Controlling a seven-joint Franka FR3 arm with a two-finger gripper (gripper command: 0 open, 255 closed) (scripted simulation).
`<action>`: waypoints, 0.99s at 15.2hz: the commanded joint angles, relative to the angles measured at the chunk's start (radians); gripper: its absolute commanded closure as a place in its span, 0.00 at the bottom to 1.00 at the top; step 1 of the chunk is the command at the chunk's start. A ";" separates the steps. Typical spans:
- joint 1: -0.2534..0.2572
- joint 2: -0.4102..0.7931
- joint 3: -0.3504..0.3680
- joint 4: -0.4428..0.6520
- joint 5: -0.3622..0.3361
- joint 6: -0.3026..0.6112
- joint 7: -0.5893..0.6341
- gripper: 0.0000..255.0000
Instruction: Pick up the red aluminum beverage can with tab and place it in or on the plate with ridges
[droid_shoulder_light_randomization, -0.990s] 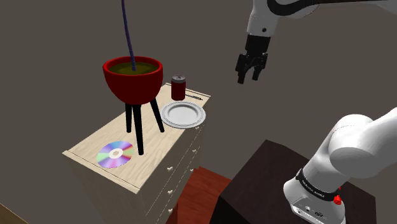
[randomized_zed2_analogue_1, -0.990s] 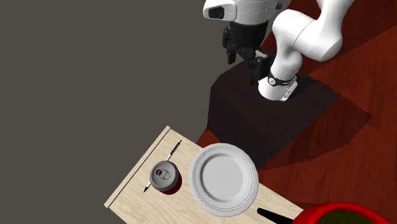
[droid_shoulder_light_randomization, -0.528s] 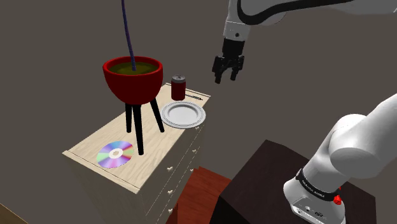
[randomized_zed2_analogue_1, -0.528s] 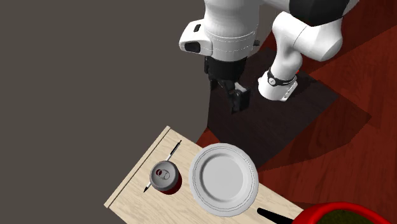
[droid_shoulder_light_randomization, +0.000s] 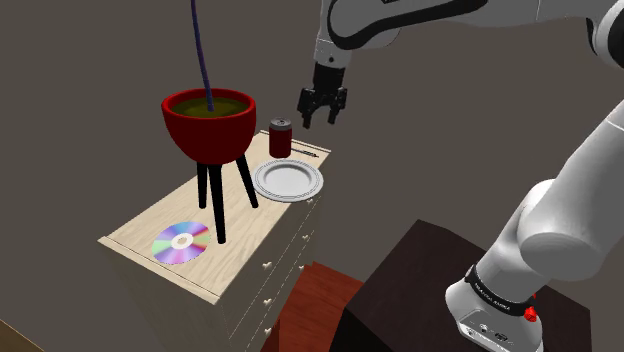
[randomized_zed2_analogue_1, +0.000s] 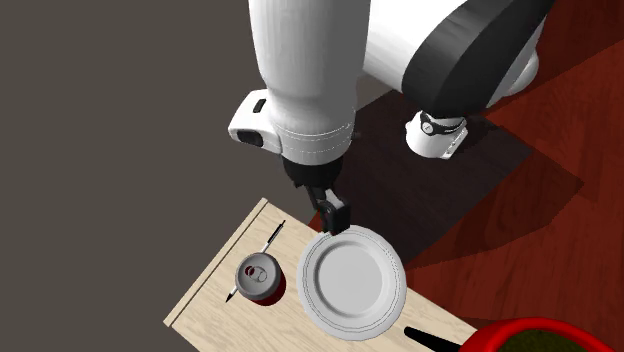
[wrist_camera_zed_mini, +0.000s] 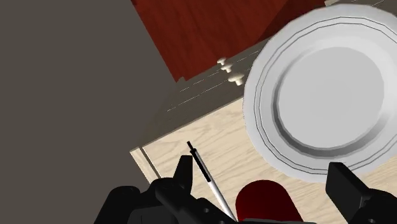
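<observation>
A dark red can (droid_shoulder_light_randomization: 280, 137) with a silver top and tab (randomized_zed2_analogue_1: 258, 278) stands upright at the far end of the wooden dresser top (droid_shoulder_light_randomization: 150, 232). Beside it lies an empty white plate with a ridged rim (droid_shoulder_light_randomization: 288, 180) (randomized_zed2_analogue_1: 352, 283). My black gripper (droid_shoulder_light_randomization: 320, 117) hangs open in the air above and just to the shoulder view's right of the can, holding nothing. In the second exterior view the gripper (randomized_zed2_analogue_1: 329, 207) is over the plate's edge. In the wrist view the gripper (wrist_camera_zed_mini: 263, 173) looks down with the can (wrist_camera_zed_mini: 267, 202) between its spread fingers and the plate (wrist_camera_zed_mini: 324, 89) beyond.
A thin pen (droid_shoulder_light_randomization: 305, 152) (wrist_camera_zed_mini: 207, 175) lies by the can near the dresser's far edge. A red bowl on black tripod legs (droid_shoulder_light_randomization: 210, 125), with a purple stem, stands mid-dresser. A shiny disc (droid_shoulder_light_randomization: 181, 241) lies near the front. Dark stand (droid_shoulder_light_randomization: 420, 290) and red-brown floor lie below.
The arm has swung from over the stand toward the shoulder view's left, bringing the gripper close above the can and plate. Its fingers stayed open. Nothing on the dresser moved.
</observation>
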 joint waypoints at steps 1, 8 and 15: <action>0.003 0.076 0.004 0.078 -0.008 0.014 0.009 0.00; 0.025 0.316 0.013 0.350 -0.041 0.030 0.045 0.00; 0.028 0.344 0.013 0.295 -0.043 0.113 0.046 0.00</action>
